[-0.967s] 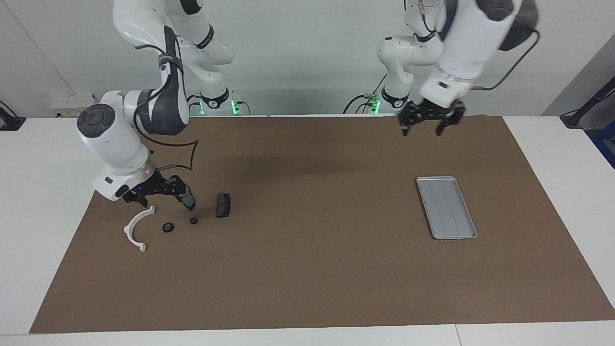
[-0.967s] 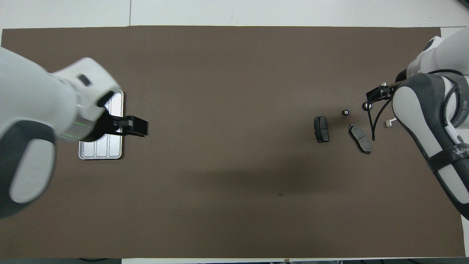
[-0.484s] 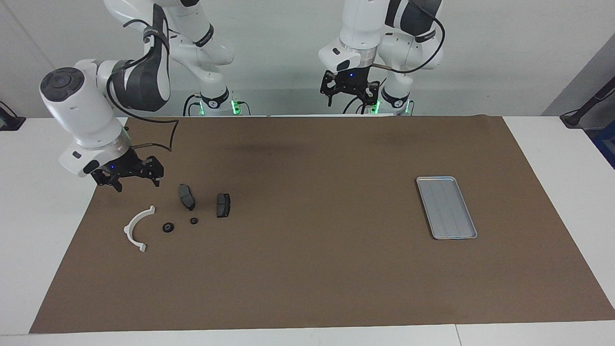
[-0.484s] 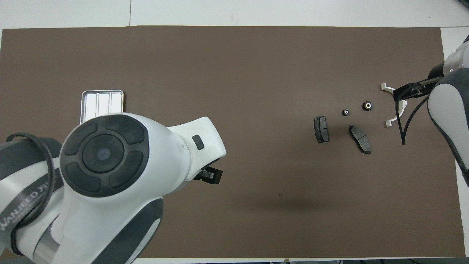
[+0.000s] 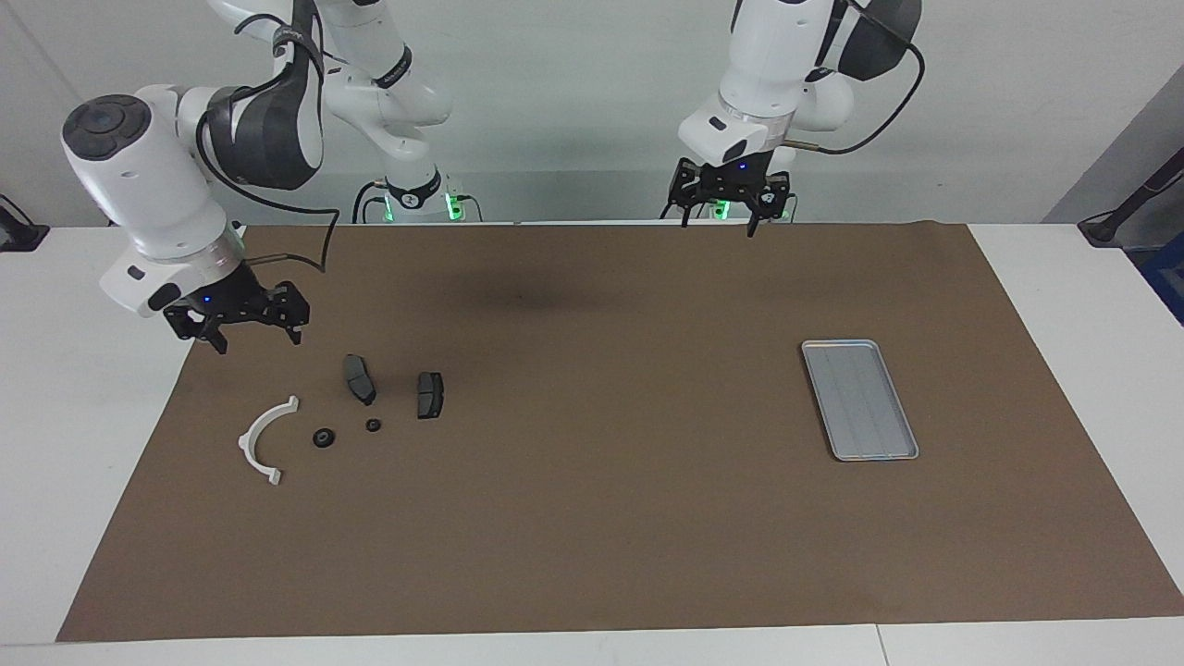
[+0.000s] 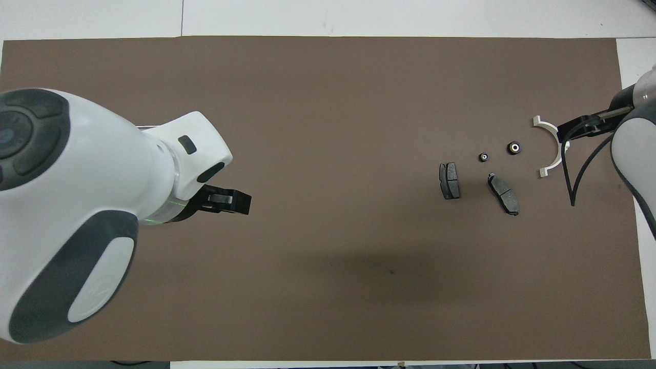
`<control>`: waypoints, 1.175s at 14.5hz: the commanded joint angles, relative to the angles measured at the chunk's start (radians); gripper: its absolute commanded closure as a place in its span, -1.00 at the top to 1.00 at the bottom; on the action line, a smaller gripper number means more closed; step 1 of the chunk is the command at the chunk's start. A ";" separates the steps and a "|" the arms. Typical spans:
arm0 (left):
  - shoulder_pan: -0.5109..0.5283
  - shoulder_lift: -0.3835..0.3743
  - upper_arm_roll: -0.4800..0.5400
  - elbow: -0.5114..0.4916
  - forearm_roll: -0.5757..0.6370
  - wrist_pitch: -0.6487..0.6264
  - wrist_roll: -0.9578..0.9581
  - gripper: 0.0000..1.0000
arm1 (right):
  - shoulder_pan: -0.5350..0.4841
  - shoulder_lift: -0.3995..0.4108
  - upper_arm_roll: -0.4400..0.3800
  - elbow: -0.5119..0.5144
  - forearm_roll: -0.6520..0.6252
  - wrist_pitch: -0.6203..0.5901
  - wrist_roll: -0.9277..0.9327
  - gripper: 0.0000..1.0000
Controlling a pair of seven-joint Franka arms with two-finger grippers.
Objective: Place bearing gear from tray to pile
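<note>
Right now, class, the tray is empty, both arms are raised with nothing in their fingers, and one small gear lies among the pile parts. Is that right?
Not quite: two gears lie among the pile parts, beside the white bracket, not one. The facing view shows both. The rest stands: the tray is empty, and the left gripper and right gripper are raised, holding nothing.

From overhead, your left arm (image 6: 92, 205) covers the tray entirely, and the frame edge cuts the right arm (image 6: 635, 154) off. The two small gears (image 5: 324, 438) are too tiny to show any teeth.
</note>
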 commanded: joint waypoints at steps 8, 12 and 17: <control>0.135 -0.011 -0.010 -0.002 0.007 -0.013 0.014 1.00 | 0.034 -0.001 0.046 0.024 0.009 -0.019 0.052 1.00; 0.122 -0.014 -0.012 0.005 0.008 -0.001 0.014 1.00 | 0.048 -0.009 0.067 0.066 0.011 -0.074 0.080 1.00; 0.173 -0.014 -0.009 0.002 0.010 0.041 0.031 1.00 | 0.175 -0.092 -0.083 0.049 0.012 -0.146 0.053 1.00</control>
